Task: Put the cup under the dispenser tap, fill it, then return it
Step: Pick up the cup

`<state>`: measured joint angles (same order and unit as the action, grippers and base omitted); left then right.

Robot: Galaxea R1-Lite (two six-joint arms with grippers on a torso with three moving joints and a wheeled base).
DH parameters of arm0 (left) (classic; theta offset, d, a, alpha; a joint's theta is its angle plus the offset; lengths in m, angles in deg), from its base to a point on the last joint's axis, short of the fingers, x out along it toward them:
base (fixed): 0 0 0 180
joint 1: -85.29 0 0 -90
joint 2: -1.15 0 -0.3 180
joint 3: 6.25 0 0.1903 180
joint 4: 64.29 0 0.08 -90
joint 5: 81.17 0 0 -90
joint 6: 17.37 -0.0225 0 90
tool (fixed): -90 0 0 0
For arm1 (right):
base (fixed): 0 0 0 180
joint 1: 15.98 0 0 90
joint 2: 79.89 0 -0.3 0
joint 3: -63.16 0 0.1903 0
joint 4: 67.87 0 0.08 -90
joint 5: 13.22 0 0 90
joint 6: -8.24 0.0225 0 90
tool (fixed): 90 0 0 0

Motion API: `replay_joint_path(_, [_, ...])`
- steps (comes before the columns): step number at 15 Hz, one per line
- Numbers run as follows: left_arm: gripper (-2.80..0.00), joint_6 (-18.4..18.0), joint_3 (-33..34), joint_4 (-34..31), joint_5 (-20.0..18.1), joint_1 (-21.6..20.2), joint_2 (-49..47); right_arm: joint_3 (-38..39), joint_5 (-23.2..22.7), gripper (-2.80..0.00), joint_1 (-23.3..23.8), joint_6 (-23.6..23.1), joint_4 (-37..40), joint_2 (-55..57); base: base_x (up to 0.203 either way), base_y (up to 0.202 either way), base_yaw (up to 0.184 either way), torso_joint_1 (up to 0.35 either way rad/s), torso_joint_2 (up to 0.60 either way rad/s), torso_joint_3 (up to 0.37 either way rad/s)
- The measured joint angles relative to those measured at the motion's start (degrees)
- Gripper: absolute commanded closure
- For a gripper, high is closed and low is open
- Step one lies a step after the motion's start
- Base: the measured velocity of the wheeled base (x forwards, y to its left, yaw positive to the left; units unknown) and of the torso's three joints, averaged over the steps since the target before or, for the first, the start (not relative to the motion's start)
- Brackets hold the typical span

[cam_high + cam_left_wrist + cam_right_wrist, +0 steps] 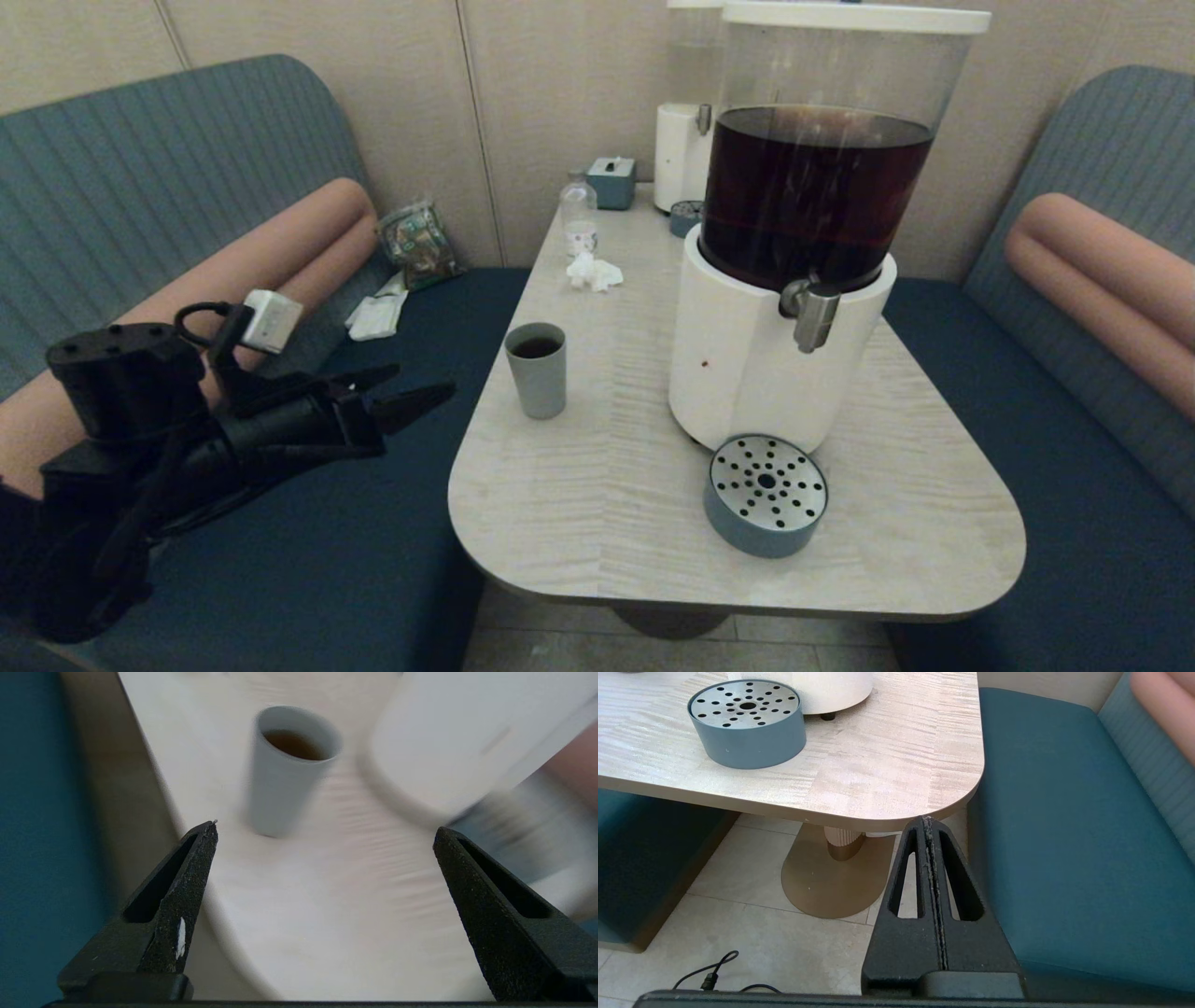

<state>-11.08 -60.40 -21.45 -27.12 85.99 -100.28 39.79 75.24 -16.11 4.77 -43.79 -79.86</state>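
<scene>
While the cup (536, 370) stands filled near the bench (597, 504) edge, the left gripper (411, 392), jaws spread and empty, risks toppling it.

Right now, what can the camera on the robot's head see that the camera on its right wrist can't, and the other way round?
Only the head view shows the cup with dark drink in it, the dispenser tap, the dark-filled tank and the open left hand off the table's left edge.
Only the right wrist view shows the shut right hand, below the table's corner.
Both show the table and the round drip tray.
</scene>
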Motion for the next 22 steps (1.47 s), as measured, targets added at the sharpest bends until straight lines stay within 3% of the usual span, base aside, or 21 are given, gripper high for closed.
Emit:
replay_joint_path(2, [-2.8, -10.4, -2.2, 6.7, -5.0, -0.5, -7.3, 0.0, 0.0, 0.0, 0.0, 0.0, 0.0, 0.0, 0.0, 0.0, 0.0, 0.0, 0.0, 0.0])
replay_joint_path(4, [-2.8, -14.1, -4.8, 9.4, -8.7, -0.7, -12.3, 0.0, 0.0, 0.0, 0.0, 0.0, 0.0, 0.0, 0.0, 0.0, 0.0, 0.0, 0.0, 0.0])
replay_joint_path(9, [-2.8, -14.6, -11.1, 9.7, -10.4, -0.7, -19.1, 0.0, 0.0, 0.0, 0.0, 0.0, 0.0, 0.0, 0.0, 0.0, 0.0, 0.0, 0.0, 0.0])
replay_joint_path(22, [-2.8, -13.8, -14.4, 9.5, -11.2, 1.1, -21.2, 0.0, 0.0, 0.0, 0.0, 0.0, 0.0, 0.0, 0.0, 0.0, 0.0, 0.0, 0.0, 0.0])
